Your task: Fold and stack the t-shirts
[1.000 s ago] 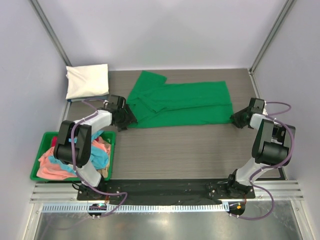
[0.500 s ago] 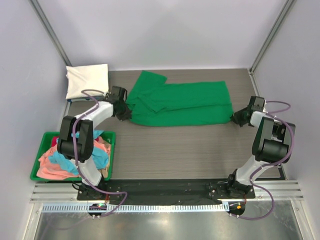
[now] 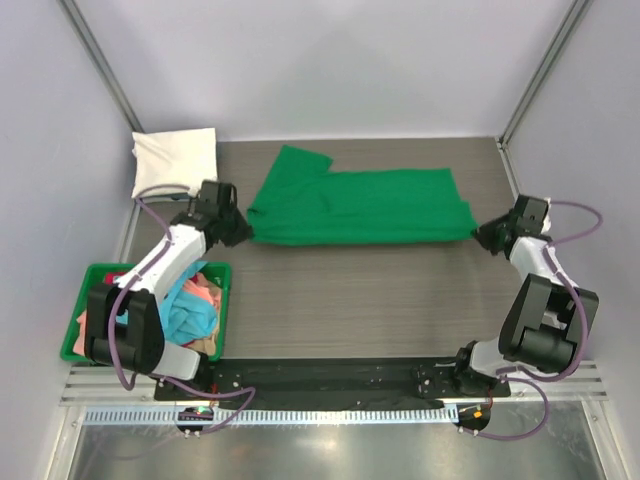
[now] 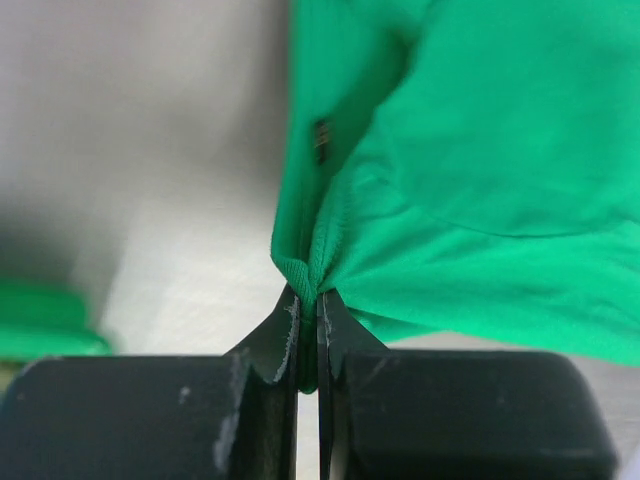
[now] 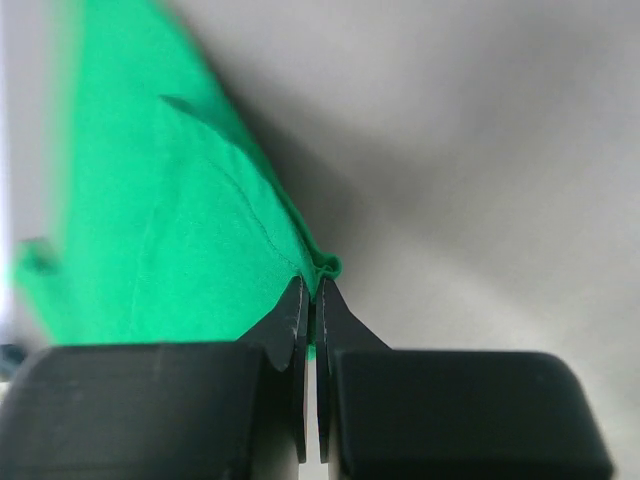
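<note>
**Green shirt**: lies across the far half of the table, toward 12 o'clock, drawn taut between both claws. One sleeve juts out at 11 o'clock.
**Left claw**: clamped on the shirt's corner at 9 o'clock, with only a thin pinch of hem between its tips.
**Right claw**: clamped the same way on the corner at 3 o'clock.
**Risks for you to watch:** both bites look shallow, so pulling harder apart could slip a hem free. Lifting unevenly would skew the fold, and the loose sleeve may bunch underneath.
**White shirt**: folded, at 10 o'clock.
**Bin**: at 8 o'clock, with other shirts heaped inside.
</note>
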Controlling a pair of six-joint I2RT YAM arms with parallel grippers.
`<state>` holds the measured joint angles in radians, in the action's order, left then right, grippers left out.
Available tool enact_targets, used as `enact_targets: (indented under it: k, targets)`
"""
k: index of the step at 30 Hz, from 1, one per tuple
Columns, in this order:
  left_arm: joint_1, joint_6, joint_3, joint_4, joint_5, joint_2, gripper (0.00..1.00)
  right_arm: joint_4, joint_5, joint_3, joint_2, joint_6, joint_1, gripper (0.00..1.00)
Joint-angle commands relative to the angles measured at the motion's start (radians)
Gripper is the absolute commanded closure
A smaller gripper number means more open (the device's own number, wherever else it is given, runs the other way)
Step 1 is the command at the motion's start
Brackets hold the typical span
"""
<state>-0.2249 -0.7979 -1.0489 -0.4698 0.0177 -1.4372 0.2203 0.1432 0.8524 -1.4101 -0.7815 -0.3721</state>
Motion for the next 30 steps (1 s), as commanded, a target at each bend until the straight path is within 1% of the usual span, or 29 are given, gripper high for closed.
enact_targets:
  k: [1,4,7,13,14,15,16,17,18,19,20,21,22,23,24,25,27,28,30]
  targets:
    - [0.012,-0.032,0.159,0.013,-0.013,0.036,1.00,0.048,-0.001,-0.117,-0.001,0.030,-0.056,0.99]
    - [0.012,-0.041,0.254,0.010,-0.012,0.078,1.00,0.051,0.039,-0.177,0.023,0.025,-0.102,0.99]
    - [0.010,-0.046,0.312,-0.007,-0.012,0.136,0.99,0.056,0.048,-0.225,0.065,0.024,-0.139,0.99]
    - [0.010,-0.046,0.365,-0.044,-0.012,0.218,0.95,0.088,0.070,-0.288,0.128,0.037,-0.177,0.99]
    - [0.010,-0.047,0.372,-0.049,-0.012,0.230,0.92,0.105,0.071,-0.292,0.146,0.047,-0.188,0.99]
    - [0.012,-0.049,0.375,-0.052,-0.013,0.248,0.87,0.117,0.076,-0.299,0.154,0.053,-0.195,0.99]
    - [0.010,-0.050,0.377,-0.067,-0.012,0.259,0.81,0.129,0.081,-0.303,0.166,0.056,-0.202,0.99]
    - [0.010,-0.060,0.380,-0.076,-0.013,0.268,0.71,0.148,0.088,-0.308,0.178,0.065,-0.209,0.99]
    - [0.010,-0.063,0.382,-0.084,-0.040,0.293,0.65,0.158,0.101,-0.314,0.204,0.070,-0.229,0.96]
    - [0.010,-0.063,0.380,-0.099,-0.047,0.308,0.59,0.177,0.128,-0.319,0.220,0.074,-0.238,0.88]
    - [0.009,-0.063,0.375,-0.108,-0.053,0.322,0.49,0.183,0.140,-0.323,0.236,0.079,-0.248,0.79]
    - [0.009,-0.061,0.350,-0.119,-0.048,0.337,0.44,0.191,0.154,-0.325,0.275,0.088,-0.252,0.46]
    - [0.010,-0.054,0.333,-0.139,-0.039,0.362,0.39,0.200,0.170,-0.329,0.293,0.090,-0.254,0.31]
    - [0.009,-0.022,0.302,-0.147,-0.024,0.369,0.31,0.194,0.217,-0.335,0.318,0.087,-0.254,0.23]
    - [0.009,-0.006,0.276,-0.153,0.006,0.374,0.28,0.186,0.238,-0.346,0.344,0.071,-0.252,0.14]
    - [0.010,0.009,0.213,-0.147,0.019,0.364,0.23,0.185,0.246,-0.345,0.388,0.068,-0.254,0.11]
    - [0.010,0.067,0.153,-0.119,0.036,0.334,0.21,0.195,0.233,-0.314,0.422,0.068,-0.249,0.09]
    - [0.010,0.090,0.083,-0.084,0.034,0.308,0.20,0.203,0.220,-0.305,0.437,0.064,-0.237,0.09]
    - [0.010,0.149,0.005,-0.049,0.033,0.200,0.19,0.195,0.193,-0.288,0.441,0.045,-0.226,0.09]
